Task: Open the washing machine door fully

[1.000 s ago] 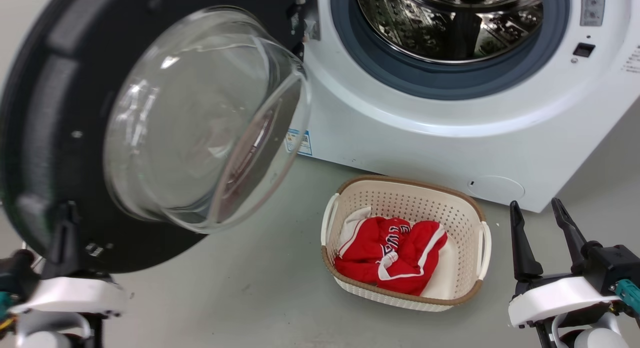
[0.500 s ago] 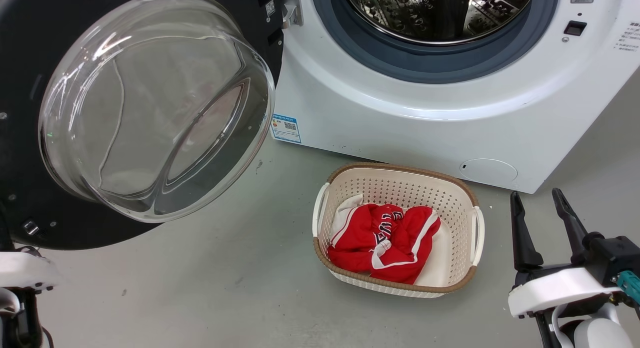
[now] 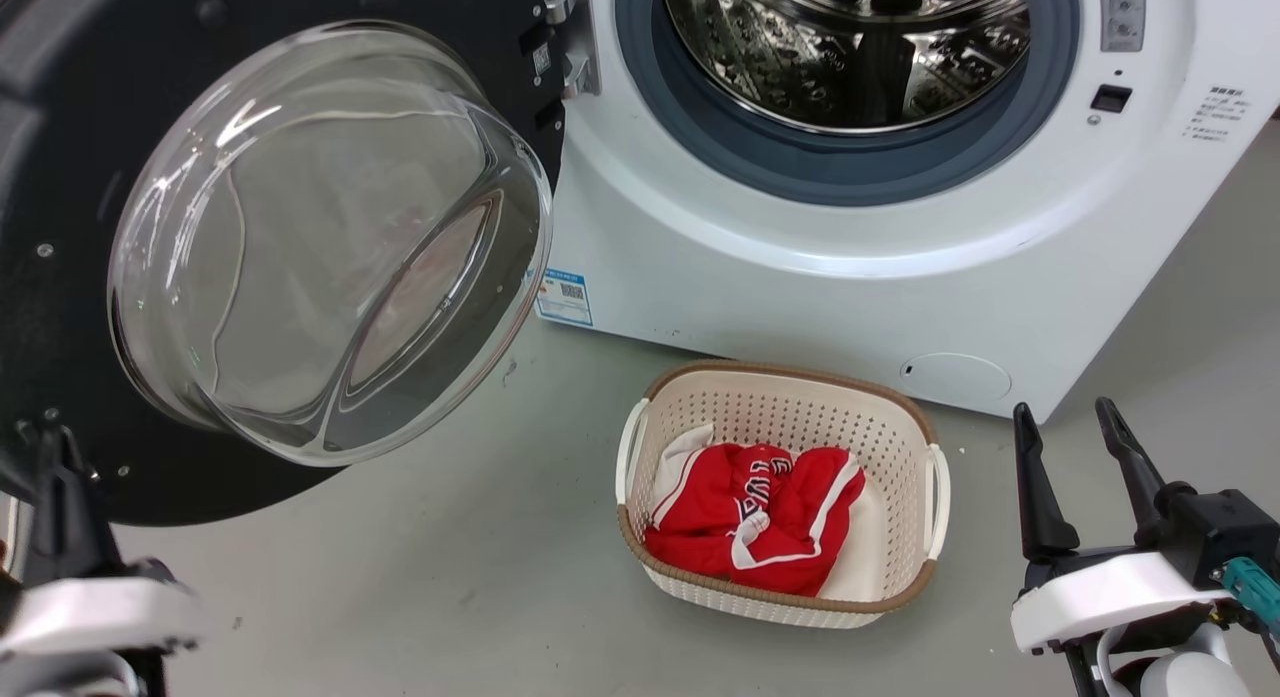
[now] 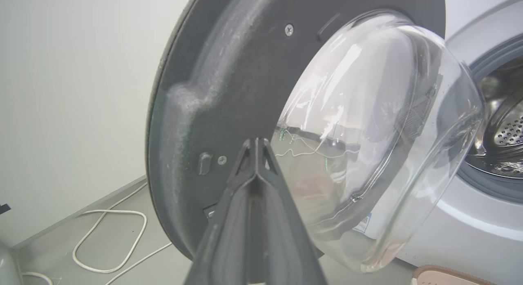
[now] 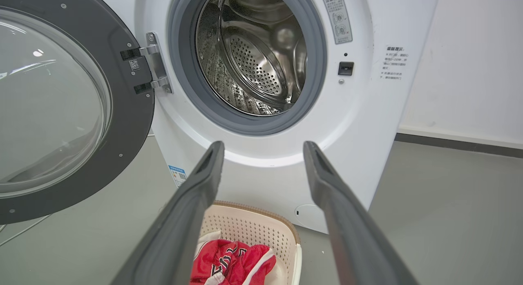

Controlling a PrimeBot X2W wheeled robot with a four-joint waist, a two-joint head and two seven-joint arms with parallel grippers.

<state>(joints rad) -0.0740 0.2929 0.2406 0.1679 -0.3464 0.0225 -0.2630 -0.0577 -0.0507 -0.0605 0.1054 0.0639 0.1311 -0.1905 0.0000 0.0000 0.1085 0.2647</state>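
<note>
Grey floor (image 3: 450, 597) under washing machine door (image 3: 70, 157), wide open leftward, glass bowl (image 3: 320, 247) rightward.

R gripper (image 3: 1062, 407), dark fingers (image 3: 1035, 487), white shell (image 3: 1100, 597), poss. teal plug (image 3: 1248, 580)

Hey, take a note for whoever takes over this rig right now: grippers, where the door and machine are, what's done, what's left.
Left gripper: jaws shut, empty, tip near the inner face of the washing machine door; contact unclear.
Right gripper: jaws open, empty, low right, apart from everything.
Door hangs wide open, left of the washing machine; drum exposed.
Done: unlatched, swung out. Left: push further if the hinge has travel; cannot tell.
</note>
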